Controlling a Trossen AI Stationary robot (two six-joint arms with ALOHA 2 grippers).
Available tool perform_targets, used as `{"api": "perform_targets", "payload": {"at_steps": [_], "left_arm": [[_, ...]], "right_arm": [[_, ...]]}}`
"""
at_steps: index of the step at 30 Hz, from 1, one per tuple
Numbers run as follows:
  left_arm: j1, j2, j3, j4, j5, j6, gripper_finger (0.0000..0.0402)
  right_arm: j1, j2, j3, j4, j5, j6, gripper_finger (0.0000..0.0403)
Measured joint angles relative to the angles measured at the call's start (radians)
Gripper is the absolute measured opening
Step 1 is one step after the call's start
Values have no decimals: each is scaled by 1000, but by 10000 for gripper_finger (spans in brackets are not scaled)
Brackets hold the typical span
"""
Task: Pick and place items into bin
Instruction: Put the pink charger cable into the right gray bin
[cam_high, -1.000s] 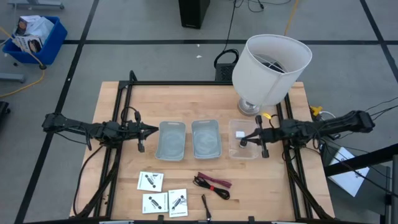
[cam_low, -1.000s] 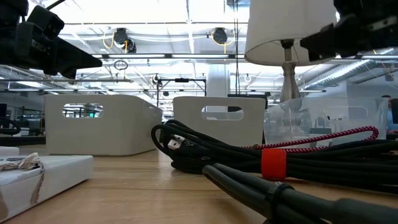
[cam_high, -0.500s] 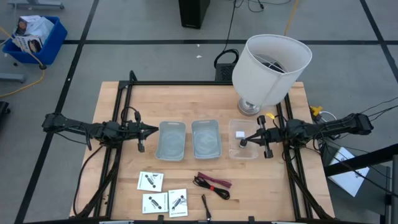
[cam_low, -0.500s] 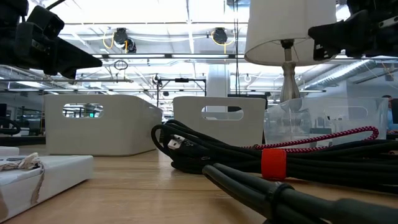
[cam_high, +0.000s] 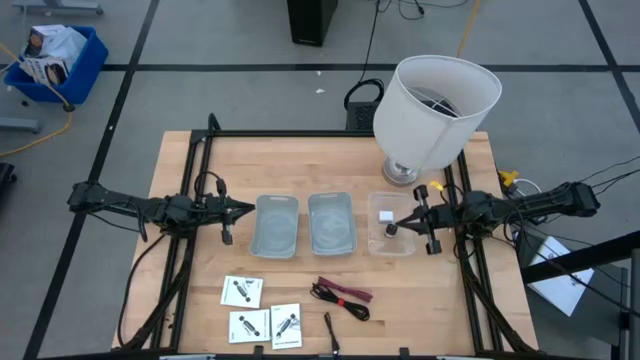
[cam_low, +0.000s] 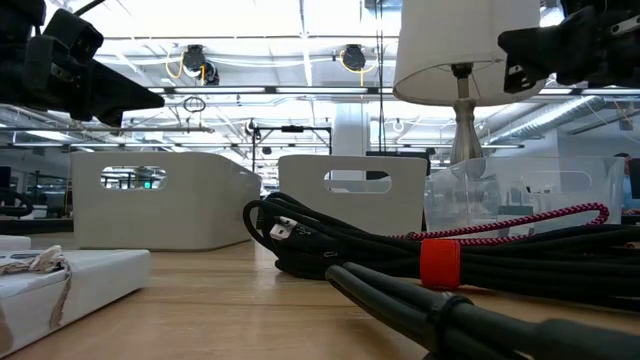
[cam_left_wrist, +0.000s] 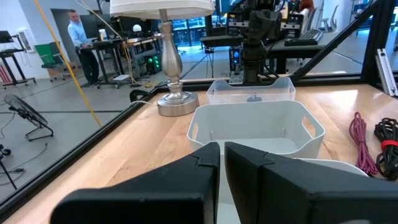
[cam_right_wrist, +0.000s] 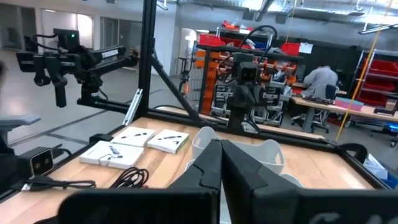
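Three white square cards (cam_high: 241, 291) (cam_high: 250, 326) (cam_high: 286, 324) lie flat near the table's near edge. Beside them lie the black-and-red cable bundle (cam_high: 342, 297) (cam_low: 440, 262) and a thin dark stick (cam_high: 330, 332). A tiny white block (cam_high: 384, 215) and a tiny black cube (cam_high: 391, 230) rest on the floor of the clear bin (cam_high: 376, 243). My right gripper (cam_high: 398, 225) (cam_right_wrist: 220, 146) is shut and hovers over that bin, just right of the cube. My left gripper (cam_high: 250, 208) (cam_left_wrist: 222, 149) is shut too, left of the leftmost grey bin (cam_high: 277, 248).
Two pale grey bins (cam_high: 277, 248) (cam_high: 332, 246) sit in a row with the clear bin across the table's middle. A large white lampshade on a metal base (cam_high: 435, 110) stands at the far right corner. A black frame rail (cam_high: 205, 150) borders the table.
My right arm has drawn back slightly toward the table's right edge and stayed shut. Everything else has kept still.
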Motion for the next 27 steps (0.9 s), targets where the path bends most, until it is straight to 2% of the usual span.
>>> {"api": "perform_targets", "payload": {"at_steps": [16,27], "left_arm": [[0,0,0,20,1,-13,33],[0,0,0,183,19,-247,33]], "right_arm": [[0,1,0,-4,1,-1,1],[0,5,1,-7,2,-2,1]]}}
